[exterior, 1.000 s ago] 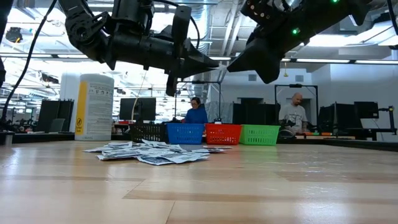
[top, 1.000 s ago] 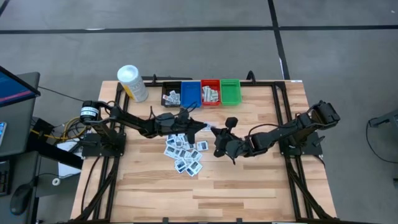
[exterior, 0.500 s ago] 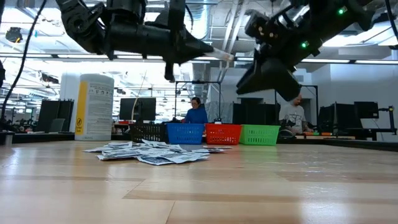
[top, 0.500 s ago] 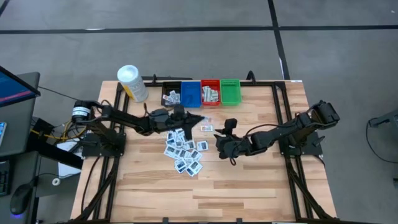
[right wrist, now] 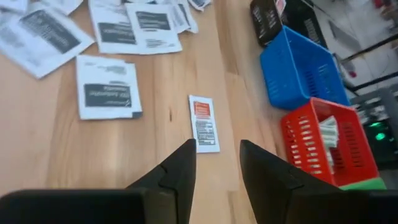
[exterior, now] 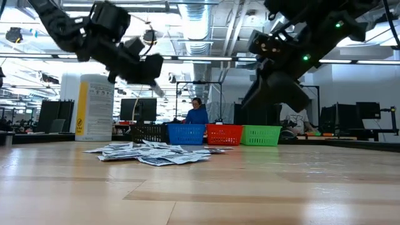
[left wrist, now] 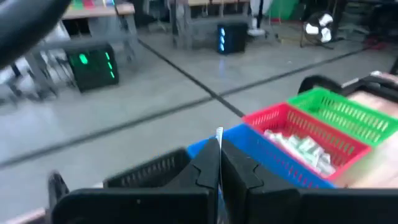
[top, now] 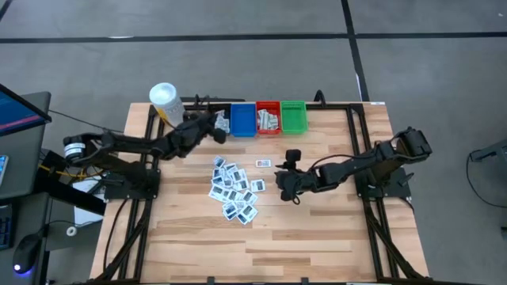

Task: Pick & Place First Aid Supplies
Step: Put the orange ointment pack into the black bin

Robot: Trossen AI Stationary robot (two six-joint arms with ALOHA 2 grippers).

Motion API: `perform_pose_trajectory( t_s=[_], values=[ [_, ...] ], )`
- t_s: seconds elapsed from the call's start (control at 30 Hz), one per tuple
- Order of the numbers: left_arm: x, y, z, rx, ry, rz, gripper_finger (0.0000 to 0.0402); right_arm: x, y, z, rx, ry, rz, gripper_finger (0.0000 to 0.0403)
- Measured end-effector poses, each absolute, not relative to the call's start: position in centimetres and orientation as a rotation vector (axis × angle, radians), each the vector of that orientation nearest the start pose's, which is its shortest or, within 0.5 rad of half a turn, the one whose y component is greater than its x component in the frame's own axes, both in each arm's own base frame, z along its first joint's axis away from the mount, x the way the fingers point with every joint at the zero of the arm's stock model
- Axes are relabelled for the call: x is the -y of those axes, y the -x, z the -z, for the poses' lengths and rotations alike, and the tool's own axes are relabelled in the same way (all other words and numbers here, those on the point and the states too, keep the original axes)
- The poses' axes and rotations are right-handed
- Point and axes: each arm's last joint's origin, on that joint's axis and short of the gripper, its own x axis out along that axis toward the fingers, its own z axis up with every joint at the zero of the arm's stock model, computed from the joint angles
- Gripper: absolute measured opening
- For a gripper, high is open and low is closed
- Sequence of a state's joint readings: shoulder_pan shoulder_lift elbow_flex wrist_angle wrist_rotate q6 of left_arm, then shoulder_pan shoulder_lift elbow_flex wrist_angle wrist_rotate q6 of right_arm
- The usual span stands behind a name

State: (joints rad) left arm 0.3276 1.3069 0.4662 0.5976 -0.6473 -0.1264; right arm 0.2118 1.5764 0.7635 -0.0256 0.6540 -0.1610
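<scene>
Two dark jointed arms, black cabling along links, green indicator light on right arm.

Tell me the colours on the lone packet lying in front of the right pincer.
The lone packet is white with a red-orange block and dark print; right wrist view.

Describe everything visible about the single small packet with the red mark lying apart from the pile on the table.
The small flat rectangular white packet has a red block at one end and dark fine print beneath it. It looks like thin paper or foil. It lies flat on the light wooden table, alone, beside the pile of white packets with dark labels and short of the red plastic bin. Nothing touches it; the right gripper hangs over it with its jaws apart.
</scene>
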Motion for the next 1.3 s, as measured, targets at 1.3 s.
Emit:
perform_pose_trajectory(
  t_s=[1.3],
  values=[
    [-10.9,-22.7,-17.5,-0.236,0.194,-0.833,0.0110,-2.0,-30.4,-16.5,-0.730,0.275,0.293,0.0118]
  ],
)
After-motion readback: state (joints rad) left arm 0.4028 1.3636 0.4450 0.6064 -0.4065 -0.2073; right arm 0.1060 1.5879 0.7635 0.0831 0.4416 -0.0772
